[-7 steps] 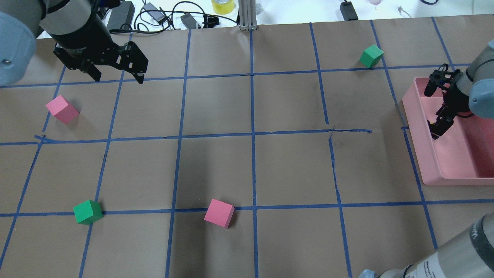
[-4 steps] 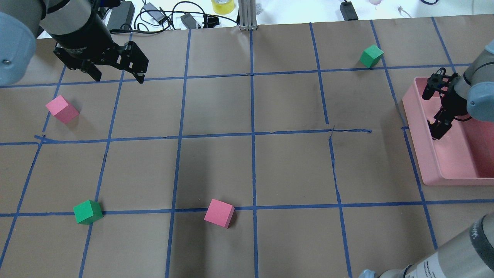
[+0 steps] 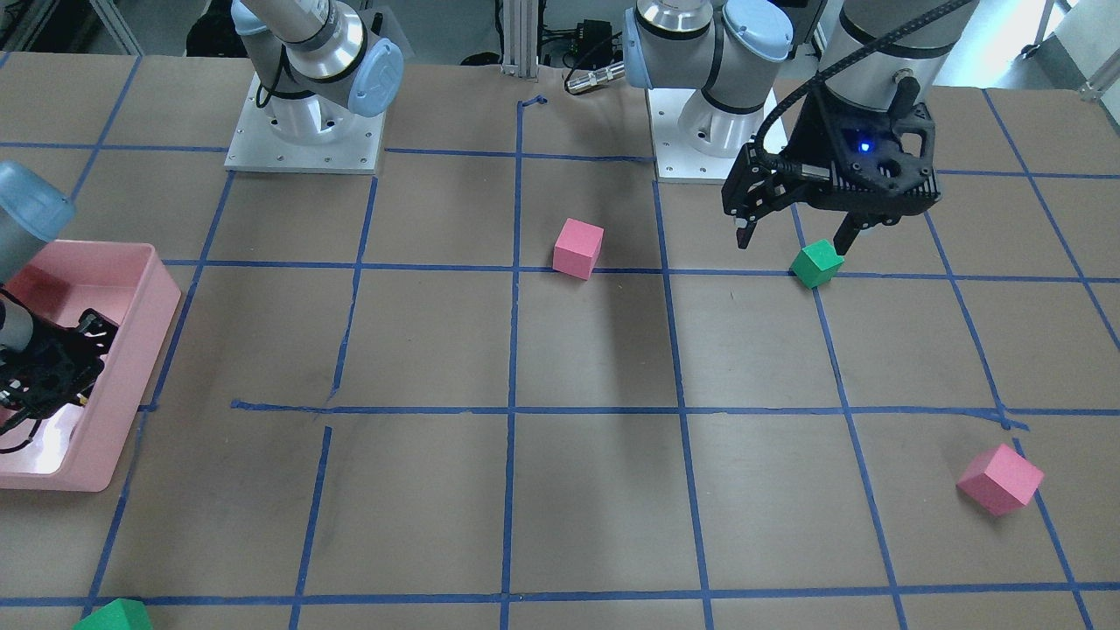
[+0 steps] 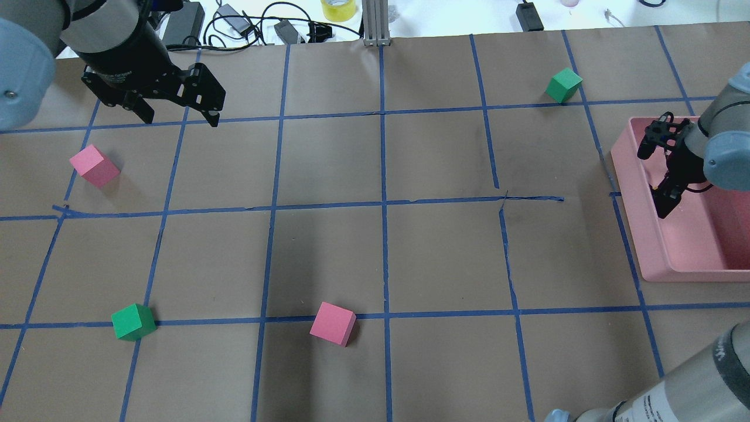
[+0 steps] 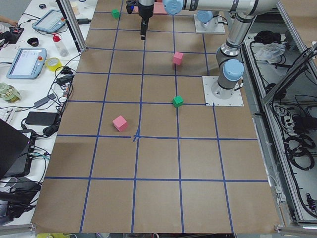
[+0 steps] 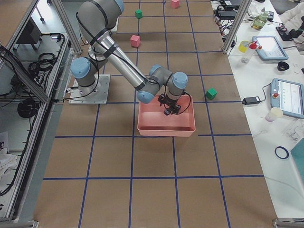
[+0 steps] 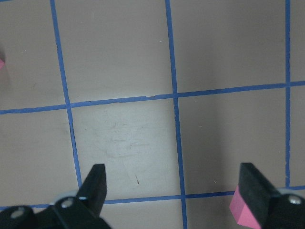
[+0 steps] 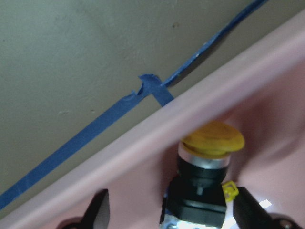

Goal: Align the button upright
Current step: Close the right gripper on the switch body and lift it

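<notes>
Button (image 8: pixel 202 176) is sitting inside the pink tray (image 8: pixel 157 138), just beside its wall, yellow cap pointing toward the rim. Right gripper (image 8: pixel 174 210) is straddling it: jaws are standing apart, one close to the black body, the other showing a clear gap, so you are not gripping anything. Left gripper (image 7: pixel 171 183) is hanging over bare worktop (image 7: pixel 124 57) with jaws spread wide and holding nothing.

Handling, by judgement: you are dealing with a light, rigid part. The domed cap is looking smooth and likely slippery. The squarish black body is offering flatter sides, so you should be closing there, below the silvery collar.

Views: only the right wrist camera is showing the button. Overhead and front-facing, wrist and tray wall are hiding it, though they are showing the two arms well apart. Whether it is lying tipped or standing, you cannot tell.
</notes>
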